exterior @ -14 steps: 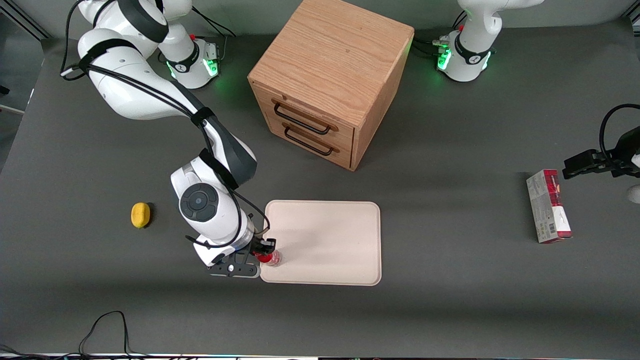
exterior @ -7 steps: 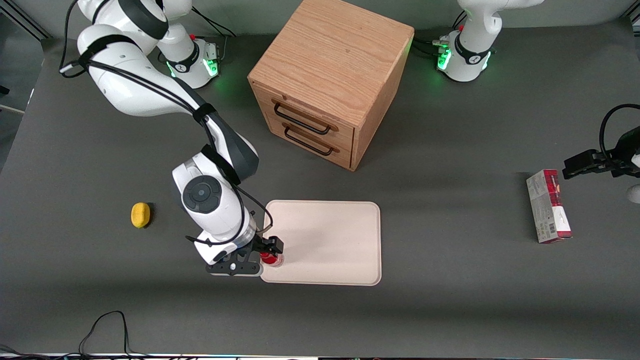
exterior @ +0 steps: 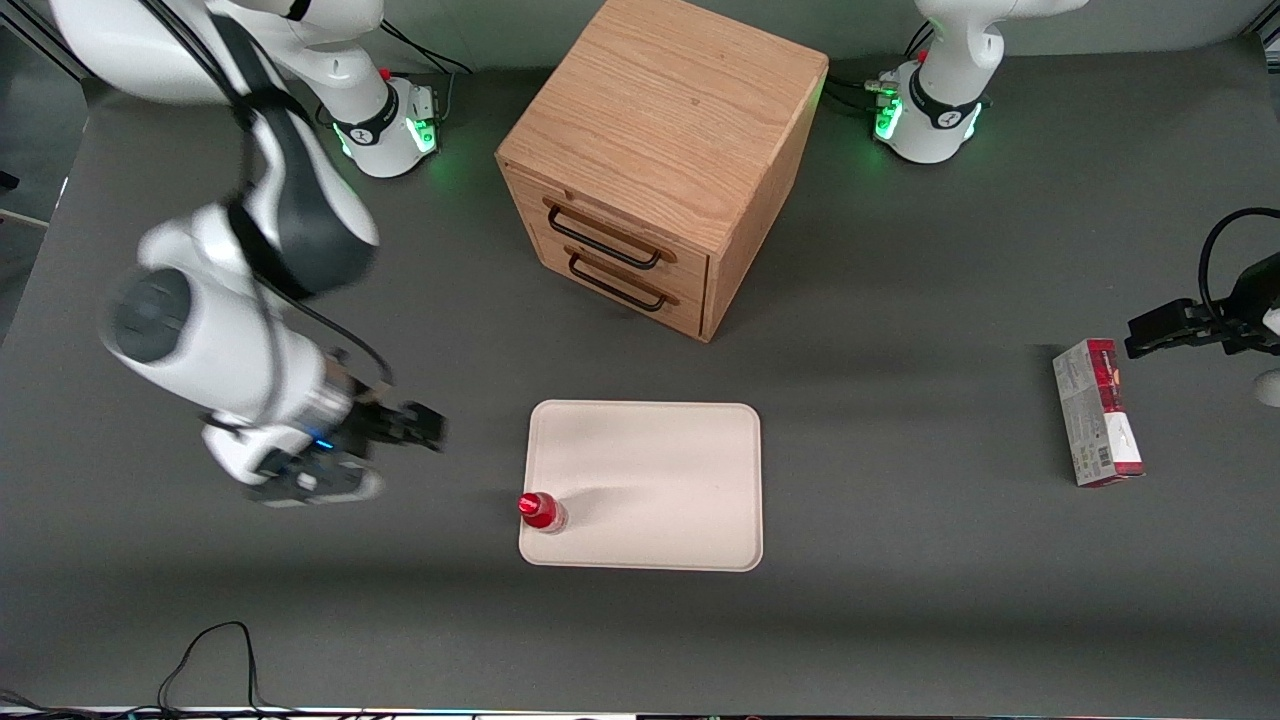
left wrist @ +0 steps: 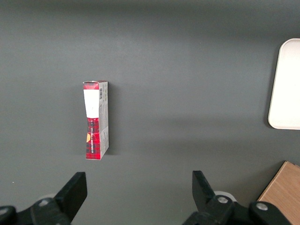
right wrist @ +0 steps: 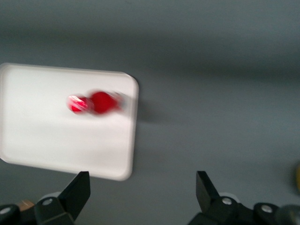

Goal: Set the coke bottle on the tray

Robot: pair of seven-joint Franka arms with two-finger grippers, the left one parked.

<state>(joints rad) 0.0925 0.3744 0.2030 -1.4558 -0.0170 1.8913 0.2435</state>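
1. Red coke bottle [exterior: 541, 511] stood upright on the cream tray [exterior: 660, 470], at the tray's corner nearest the working arm and the front camera.
2. Spread wide and holding nothing, the gripper [exterior: 425, 430] hung above the bench [exterior: 900, 400], well apart from the tray, toward the working arm's end.

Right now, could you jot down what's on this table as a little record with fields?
coke bottle: upright on the tray, near a corner
tray: in front of the drawer cabinet
tool: open, holding nothing, above bare table toward the working arm's end
drawer cabinet: wooden, both drawers shut
carton: red and grey, lying toward the parked arm's end
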